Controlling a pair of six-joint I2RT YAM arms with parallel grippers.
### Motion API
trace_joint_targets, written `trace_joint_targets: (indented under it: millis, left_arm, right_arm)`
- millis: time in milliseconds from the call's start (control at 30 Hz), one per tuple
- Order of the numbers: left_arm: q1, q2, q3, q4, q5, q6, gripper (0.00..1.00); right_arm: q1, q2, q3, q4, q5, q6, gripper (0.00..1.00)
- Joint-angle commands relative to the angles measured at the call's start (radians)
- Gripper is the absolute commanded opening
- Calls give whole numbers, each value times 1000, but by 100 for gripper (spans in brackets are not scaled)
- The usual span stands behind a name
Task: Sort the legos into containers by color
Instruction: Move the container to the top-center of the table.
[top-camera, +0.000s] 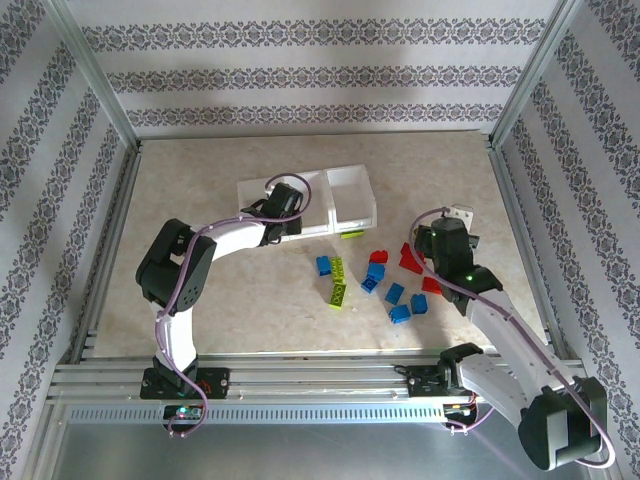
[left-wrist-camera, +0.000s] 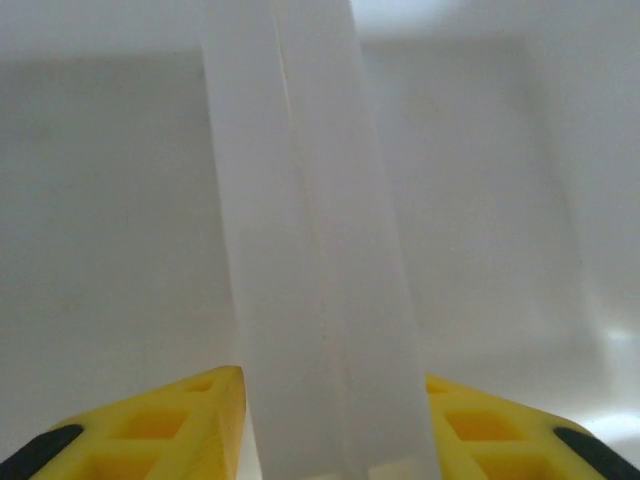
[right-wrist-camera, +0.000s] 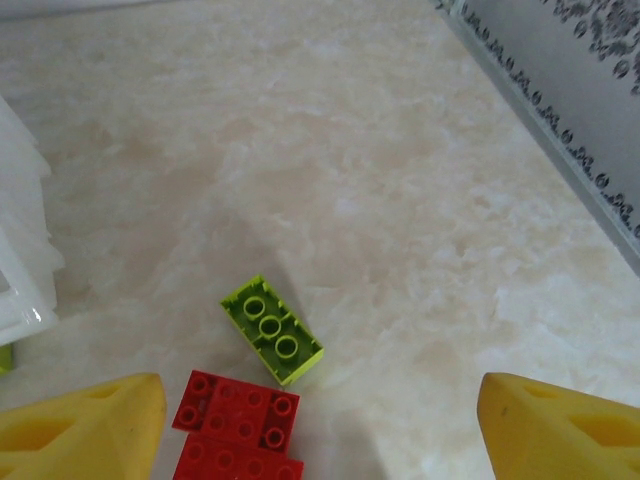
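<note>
My left gripper (left-wrist-camera: 333, 385) is pinched onto a dividing wall (left-wrist-camera: 300, 200) of the white tray (top-camera: 350, 172), one yellow finger pressed against each face and a compartment lying to either side of me. My right gripper (right-wrist-camera: 320, 385) stands spread wide with nothing held, well above the table (right-wrist-camera: 380, 150). A red lego (right-wrist-camera: 235, 410) lies just inside its left finger, a lime green lego (right-wrist-camera: 272, 328) just beyond that, ahead of the gap, and the tray's corner is off to its left
</note>
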Motion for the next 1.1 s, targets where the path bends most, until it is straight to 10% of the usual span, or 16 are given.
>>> trace_joint_targets:
  millis: [0,733,1067]
  left_arm:
    - [-12,-11,35,32,-34,-58,37]
    - [-48,157,218,31,-28,-182,33]
    - [-51,180,243,4,-12,-187,47]
  right_arm:
    - [-30,72,76,-92,-54,34,78]
    - [-127,425,278,-172,-212,29,70]
    - [-155,644,419,-222,-280,-16,67]
